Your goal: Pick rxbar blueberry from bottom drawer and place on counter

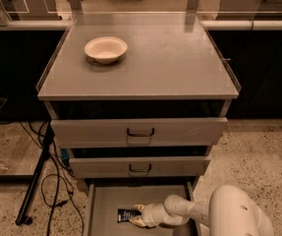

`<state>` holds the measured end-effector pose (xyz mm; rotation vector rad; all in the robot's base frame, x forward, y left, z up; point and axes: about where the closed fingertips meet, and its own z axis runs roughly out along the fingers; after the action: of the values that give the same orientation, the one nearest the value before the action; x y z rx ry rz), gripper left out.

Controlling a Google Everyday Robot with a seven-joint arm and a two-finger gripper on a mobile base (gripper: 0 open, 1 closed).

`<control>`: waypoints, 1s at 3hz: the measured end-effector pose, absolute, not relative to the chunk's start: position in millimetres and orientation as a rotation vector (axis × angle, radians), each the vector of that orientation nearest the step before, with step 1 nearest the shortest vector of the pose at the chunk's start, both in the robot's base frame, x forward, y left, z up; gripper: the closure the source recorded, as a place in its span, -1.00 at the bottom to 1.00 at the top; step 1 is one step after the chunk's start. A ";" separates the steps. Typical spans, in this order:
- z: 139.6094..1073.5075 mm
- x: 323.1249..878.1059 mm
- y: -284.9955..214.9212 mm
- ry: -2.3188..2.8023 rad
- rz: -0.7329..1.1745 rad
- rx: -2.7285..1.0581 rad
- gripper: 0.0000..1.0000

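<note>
My cream tool (138, 216): lower centre, in the grey bottom drawer (101, 205). Dark navy rxbar blueberry wrapper (125, 214) just frame-left, long axis pointing at it. Grip: cannot tell.

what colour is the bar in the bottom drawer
The rxbar blueberry is dark navy, white print, camera view; hand beside it in the bottom drawer.

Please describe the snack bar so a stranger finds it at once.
Find the grey cabinet's bottom drawer, open below two handled drawers. On its floor, at the gripper, lies the rxbar blueberry: small, dark, with white lettering, unlike the cream bowl on the counter.
</note>
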<state>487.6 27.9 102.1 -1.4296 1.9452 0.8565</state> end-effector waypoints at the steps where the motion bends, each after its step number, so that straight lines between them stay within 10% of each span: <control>1: 107.8 491.8 29.0 1.961 0.868 -1.440 1.00; 3: 189.0 484.3 3.2 1.844 0.810 -1.432 1.00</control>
<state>484.3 3.2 189.0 -1.4319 1.8442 0.8098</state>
